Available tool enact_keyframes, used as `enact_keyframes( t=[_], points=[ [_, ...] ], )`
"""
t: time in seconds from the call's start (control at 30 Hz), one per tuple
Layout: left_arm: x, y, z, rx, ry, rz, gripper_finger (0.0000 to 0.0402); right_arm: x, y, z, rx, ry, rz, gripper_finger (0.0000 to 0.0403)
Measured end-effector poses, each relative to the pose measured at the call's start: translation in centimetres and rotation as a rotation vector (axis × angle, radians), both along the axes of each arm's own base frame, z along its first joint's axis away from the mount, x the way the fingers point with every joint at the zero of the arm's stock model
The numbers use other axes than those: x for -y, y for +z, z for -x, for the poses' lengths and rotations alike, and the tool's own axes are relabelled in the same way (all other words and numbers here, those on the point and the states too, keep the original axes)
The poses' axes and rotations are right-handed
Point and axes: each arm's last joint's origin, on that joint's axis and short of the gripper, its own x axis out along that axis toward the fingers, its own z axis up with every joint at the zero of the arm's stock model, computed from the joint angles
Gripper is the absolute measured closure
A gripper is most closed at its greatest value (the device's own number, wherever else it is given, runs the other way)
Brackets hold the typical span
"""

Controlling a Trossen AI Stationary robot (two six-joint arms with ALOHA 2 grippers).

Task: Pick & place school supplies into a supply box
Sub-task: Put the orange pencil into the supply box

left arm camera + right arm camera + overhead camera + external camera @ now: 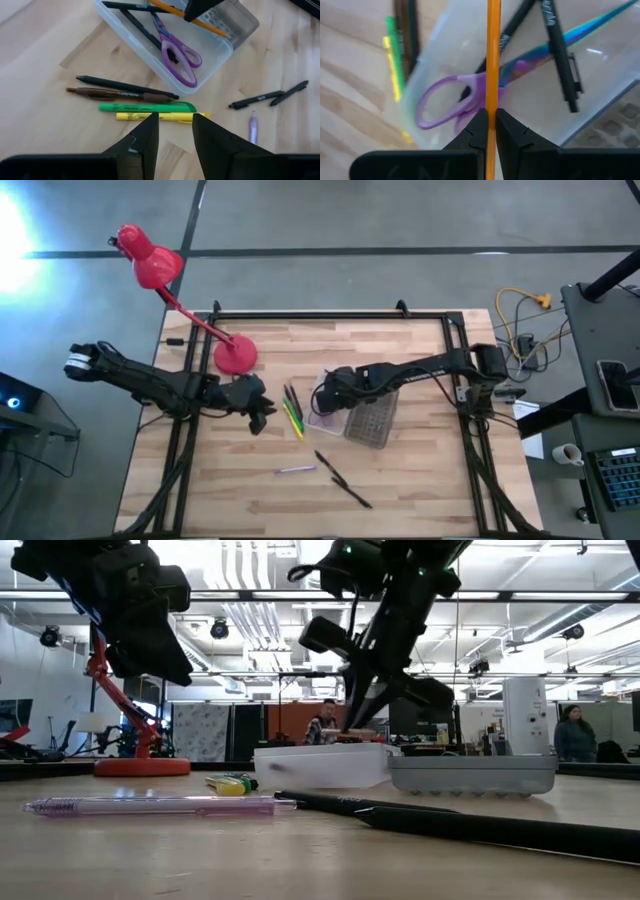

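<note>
Right gripper (491, 131) above the clear box (327, 413), jaws clenched on an orange pencil (493, 55) that runs lengthwise over the box's inside. In the box: purple-handled scissors (178, 54) and two black pens (559, 50), the scissors lying across the floor of the box with their handles toward the near short wall. Grey dotted lid (371, 420) flat on the table, touching the box's far long side. Left gripper (175, 131) just beside the box on its other long side, jaws released and holding nothing, poised over the yellow pen (160, 116). Next to the box on that same side, a row of four lying parallel: black pen (125, 86) closest to the box, then a brown one (117, 94), a green one (145, 107), and the yellow one farthest out. Farther from the box, toward the table's front edge, a purple pen (296, 470) and two black pens (342, 480) end to end. Red desk lamp (235, 356) behind the left arm, well apart from the box.
</note>
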Motion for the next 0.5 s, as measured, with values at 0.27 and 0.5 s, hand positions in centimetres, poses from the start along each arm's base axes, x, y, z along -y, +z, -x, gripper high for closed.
enact_keyframes(
  t=[0.27, 0.5],
  points=[
    [0.0, 0.0, 0.0, 0.001, 0.010, -0.008, 0.0299, 1.1, 0.2, -0.6, 0.079, -0.015, -0.020, 0.0390],
    [0.0, 0.0, 0.0, 0.001, 0.009, -0.008, 0.0299, 0.5, -2.0, -1.3, 0.037, -0.027, -0.059, 0.0390]
  ],
)
